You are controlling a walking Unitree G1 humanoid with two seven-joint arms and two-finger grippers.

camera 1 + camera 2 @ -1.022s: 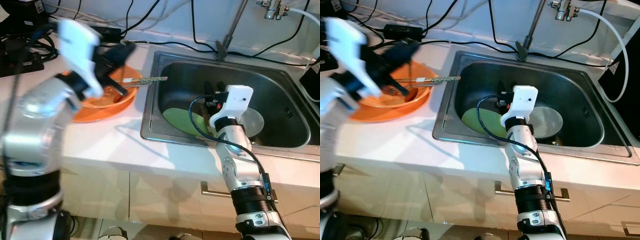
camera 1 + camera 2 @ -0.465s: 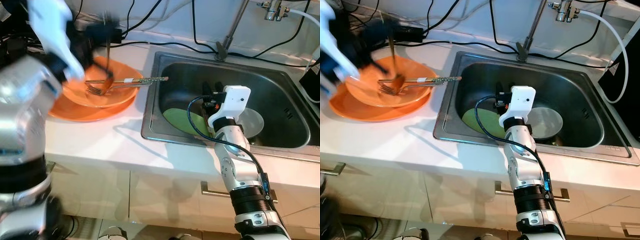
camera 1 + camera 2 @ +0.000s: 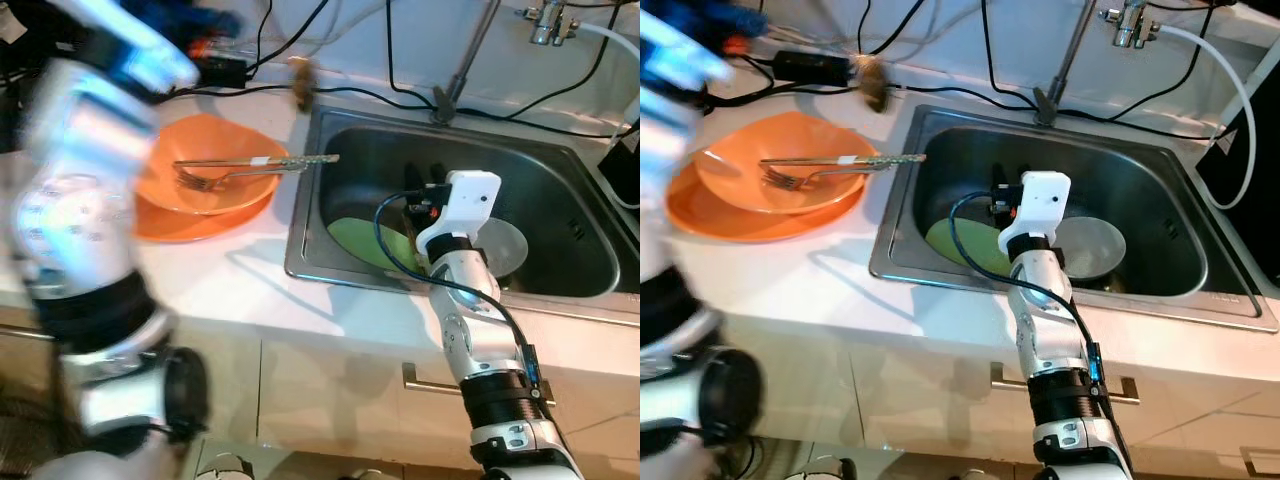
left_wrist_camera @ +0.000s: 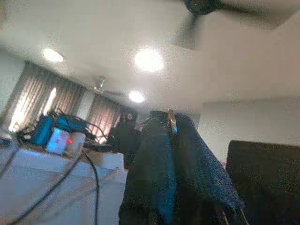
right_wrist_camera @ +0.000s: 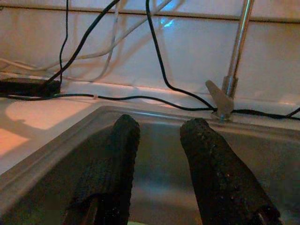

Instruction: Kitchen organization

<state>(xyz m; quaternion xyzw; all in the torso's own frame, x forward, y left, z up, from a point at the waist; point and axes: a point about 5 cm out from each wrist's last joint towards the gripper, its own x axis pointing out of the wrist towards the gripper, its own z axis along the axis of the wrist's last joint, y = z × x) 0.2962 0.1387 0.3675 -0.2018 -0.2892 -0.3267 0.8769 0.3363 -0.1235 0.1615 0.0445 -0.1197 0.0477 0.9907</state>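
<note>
Left eye view: 2 orange dishes (image 3: 205, 195) are stacked on the white tabletop (image 3: 250, 280) just beside the steel sink (image 3: 590, 255), a bowl on a wider plate. A fork (image 3: 195, 180) lies in the bowl, and a long utensil (image 3: 262, 162) rests across its rim, its end reaching over the sink's edge. The left arm (image 3: 85, 210) is a raised silver blur at the near left. A small brown spoon head, blurred, held in the air by the left gripper, shows near the sink's back corner against black cables (image 3: 390, 95). In the sink lie a green plate (image 3: 365, 240) and a grey dish (image 3: 505, 245), with the right gripper (image 3: 418, 190) poised over the green plate.

Right eye view: the faucet pipe (image 3: 1068, 55) rises behind the sink, and a white hose (image 3: 1240, 100) curves down at the right.

Left wrist view: the left gripper (image 4: 171, 140) points up toward a ceiling with round lights (image 4: 149, 60); its 2 fingers are pressed together with a thin metal piece (image 4: 171, 121) pinched between them.

Right wrist view: the right gripper's fingers (image 5: 110, 171) stand apart, holding nothing, above the sink basin facing the faucet base (image 5: 220, 101).
</note>
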